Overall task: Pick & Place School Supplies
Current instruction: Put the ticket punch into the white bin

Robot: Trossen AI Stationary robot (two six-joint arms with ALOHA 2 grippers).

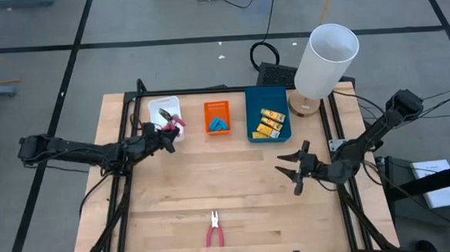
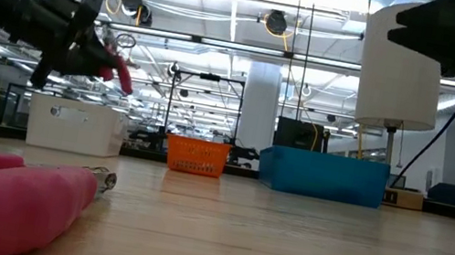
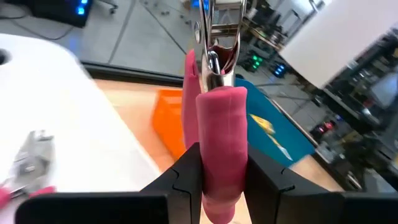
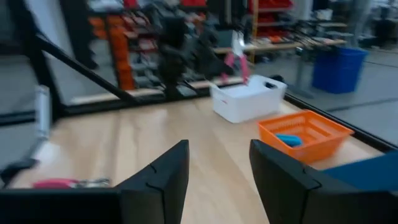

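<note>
Pink rubbery handles of a second pair of pliers (image 2: 9, 188) lie on the pale wood table (image 1: 236, 195), well short of the white tray (image 1: 162, 108); over that tray the left gripper (image 1: 166, 139) pinches a pink-handled pair of pliers (image 3: 216, 118) aloft. Right gripper (image 1: 295, 168) hangs over bare wood, well apart from the tray, fingers parted and empty.

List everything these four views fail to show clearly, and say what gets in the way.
- White tray contents: in the high view the left hand and its pink-handled tool partly cover it; the low view shows only its wall.
- Print on the yellow packets: too small from above.
- Blue pieces in the orange tray: count unclear, too small.
- Second pink tool: cut off by the low view's edge.
- Right hand: empty; scene beyond it is blurred.
</note>
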